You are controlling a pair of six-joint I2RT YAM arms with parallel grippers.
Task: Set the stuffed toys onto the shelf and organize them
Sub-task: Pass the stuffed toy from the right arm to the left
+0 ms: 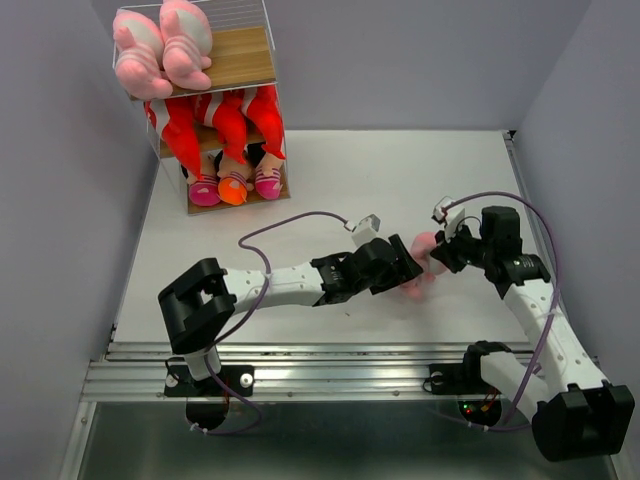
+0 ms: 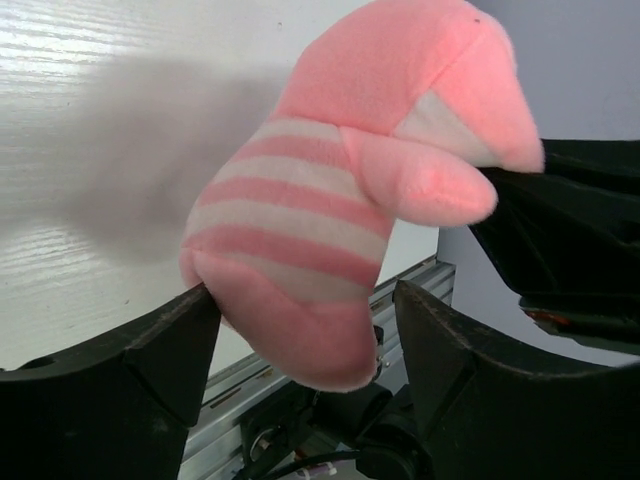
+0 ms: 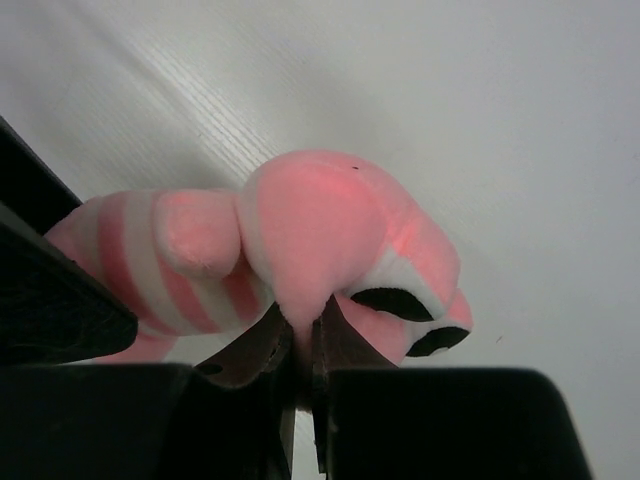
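1. Left end effector (image 2: 305, 305) is released. Its fingers (image 2: 120, 370) stand on either side of the pink toy's (image 2: 330, 200) lower body, one touching it and the other just clear.
2. Right end effector (image 3: 303, 325) is clenched on a fold of the toy's head. It holds the toy off the bench (image 1: 350, 180), between the middle and the right edge.
3. At the far left corner, the shelf (image 1: 240, 55) carries two pink animals (image 1: 160, 45) on top, three sharks (image 1: 225, 120) on the middle board and three dolls (image 1: 235, 185) on the bottom.
4. Eight toys look placed and sorted by kind.
5. What is left, I judge, is this one toy. It seems to be mid-handover to the left arm and bound for the bare part of the top board.
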